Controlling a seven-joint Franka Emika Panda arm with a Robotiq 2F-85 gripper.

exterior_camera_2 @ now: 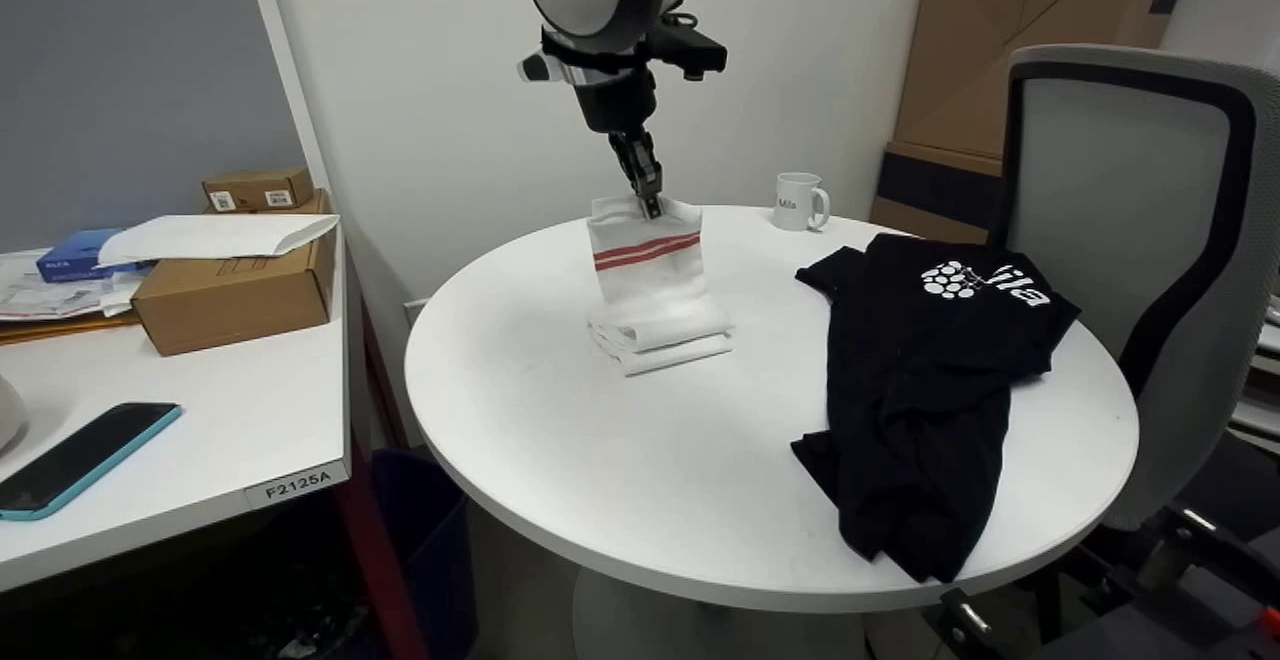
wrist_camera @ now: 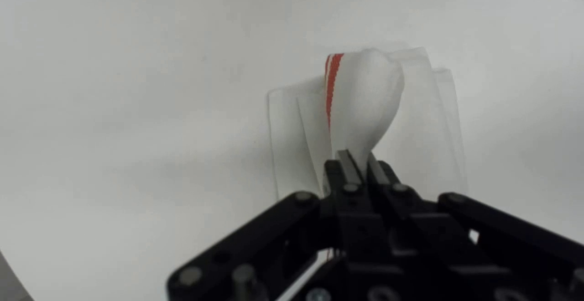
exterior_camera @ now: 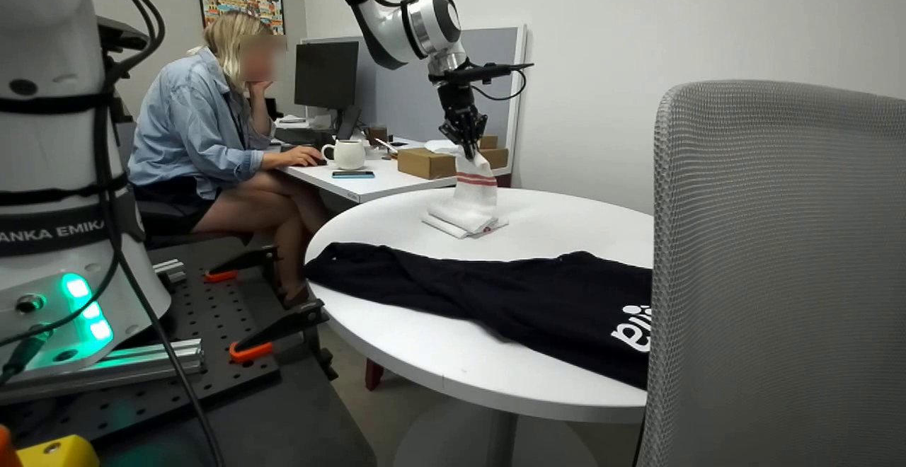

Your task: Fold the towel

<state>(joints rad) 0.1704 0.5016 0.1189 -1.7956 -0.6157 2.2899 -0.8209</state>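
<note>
"Towel (exterior_camera: 476, 197) up on end! In an exterior view it climbs from the table (exterior_camera: 566, 225) to the gripper (exterior_camera: 468, 151), folded stack (exterior_camera: 456, 217) lying right beneath."

"And the grip?"

"Clenched on that raised end."

"Now an exterior view with the stripes (exterior_camera_2: 648, 252) face-on: they run across the raised end, which stands nearly upright, and the stack's folded edges run much the same way."

"So the next move goes across those stripes?"

"That's my call: raised end over and down onto the stack, not sideways along it. Rush it and the towel could crumple."

"Wrist view, then!"

"Fingers (wrist_camera: 350, 168) squeezed close, a rounded bulge of towel pinched between them, layers showing beneath on both sides. The gripper covers part of the stack, so which side is longer, I can't tell."
</note>
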